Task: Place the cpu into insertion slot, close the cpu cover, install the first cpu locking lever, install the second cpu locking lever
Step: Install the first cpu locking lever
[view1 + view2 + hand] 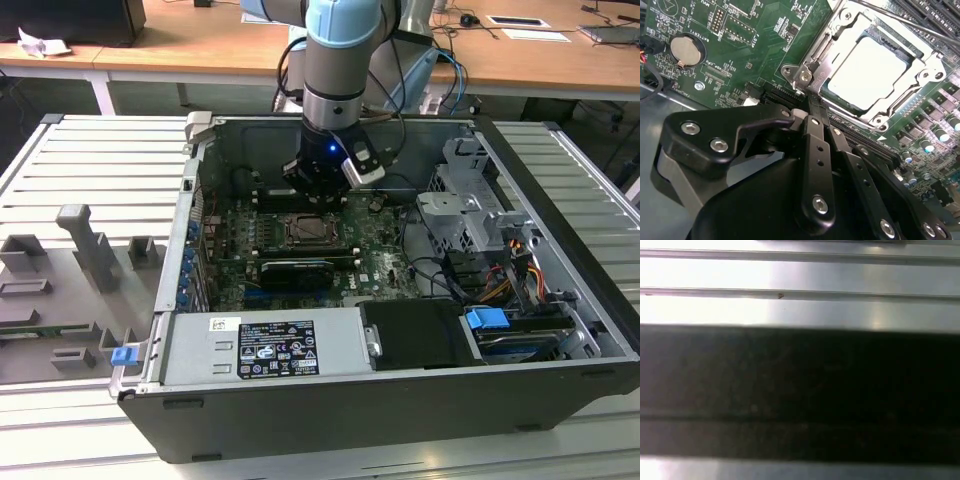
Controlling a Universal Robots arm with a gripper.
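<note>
In the exterior view my gripper [318,195] reaches down into the open computer case, just above the insertion slot [315,232] on the green board. The second wrist view shows the pale cpu [867,75] lying flat in the insertion slot [875,120]. The silver cpu cover [836,36] is folded down around the cpu. A thin metal lever [900,21] runs along the slot's far side. The black fingers [816,150] are pressed together, and my gripper [812,102] has its tip at the slot's corner by a silver screw post [803,76]. Nothing is between the fingers.
A coin battery [686,50] and long black memory slots [860,142] flank the socket. A black card [297,270], a power supply [265,345], a drive cage [470,215] and cables [500,280] crowd the case. Grey fixtures [90,245] stand on the ribbed table at the exterior view's left.
</note>
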